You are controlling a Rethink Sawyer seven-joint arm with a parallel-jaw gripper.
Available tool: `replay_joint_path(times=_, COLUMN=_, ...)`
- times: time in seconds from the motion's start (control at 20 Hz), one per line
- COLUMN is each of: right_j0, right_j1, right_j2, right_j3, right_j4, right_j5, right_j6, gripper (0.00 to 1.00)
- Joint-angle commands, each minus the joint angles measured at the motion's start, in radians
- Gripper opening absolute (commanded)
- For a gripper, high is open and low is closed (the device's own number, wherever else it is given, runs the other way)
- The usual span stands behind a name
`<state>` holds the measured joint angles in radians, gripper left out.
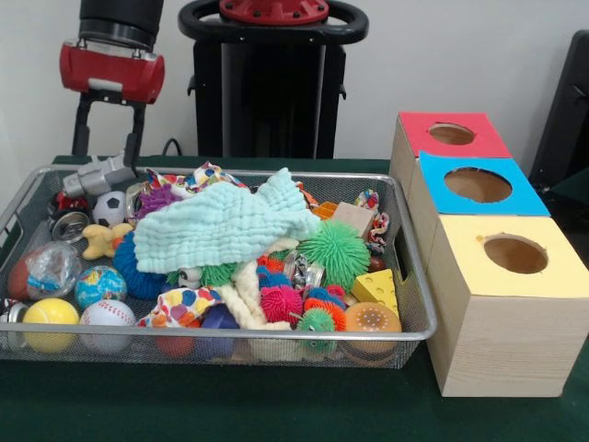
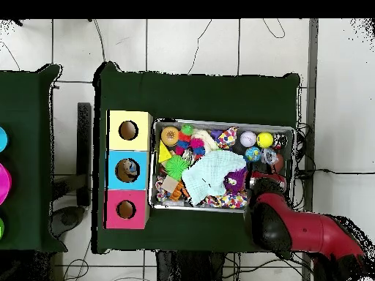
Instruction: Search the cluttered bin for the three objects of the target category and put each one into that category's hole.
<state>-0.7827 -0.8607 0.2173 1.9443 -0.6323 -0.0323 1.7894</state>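
The bin [image 1: 416,276] is a silver wire-mesh basket on the green table, full of toys; it also shows in the overhead view [image 2: 220,122]. A pale green cloth [image 1: 225,226] lies over the middle of the pile. Beside the bin stand three wooden boxes with round holes: red top [image 1: 451,135], blue top [image 1: 477,184], yellow top [image 1: 515,253]. My gripper [image 1: 97,175] hangs tilted over the bin's far left corner, just above a small soccer ball [image 1: 110,207] and a can [image 1: 69,224]. In the overhead view the red arm [image 2: 282,216] hides it.
In the bin lie a yellow tennis ball [image 1: 48,318], a baseball [image 1: 106,318], a green spiky ball [image 1: 336,249], a cheese wedge [image 1: 375,287], a burger toy [image 1: 372,320], a wooden block [image 1: 354,218] and a rope toy [image 1: 248,295]. The pedestal [image 1: 271,83] stands behind.
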Motion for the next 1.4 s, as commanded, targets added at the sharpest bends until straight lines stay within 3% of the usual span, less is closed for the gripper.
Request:
replay_joint_path(times=0.05, right_j0=0.031, right_j1=0.115, right_j2=-0.052, right_j3=-0.165, right_j4=-0.085, right_j5=-0.092, right_j6=0.035, gripper=1.00)
replay_joint_path(times=0.35, right_j0=0.022, right_j1=0.170, right_j2=-0.040, right_j3=-0.202, right_j4=-0.115, right_j5=-0.143, right_j6=0.041, gripper=1.00)
replay_joint_path(times=0.7, right_j0=0.050, right_j1=0.267, right_j2=-0.091, right_j3=-0.259, right_j4=-0.123, right_j5=-0.224, right_j6=0.049, gripper=1.00)
replay_joint_path(times=1.15, right_j0=0.030, right_j1=0.324, right_j2=-0.070, right_j3=-0.301, right_j4=-0.153, right_j5=-0.266, right_j6=0.062, gripper=1.00)
replay_joint_path(times=1.4, right_j0=0.057, right_j1=0.373, right_j2=-0.113, right_j3=-0.338, right_j4=-0.141, right_j5=-0.308, right_j6=0.054, gripper=1.00)
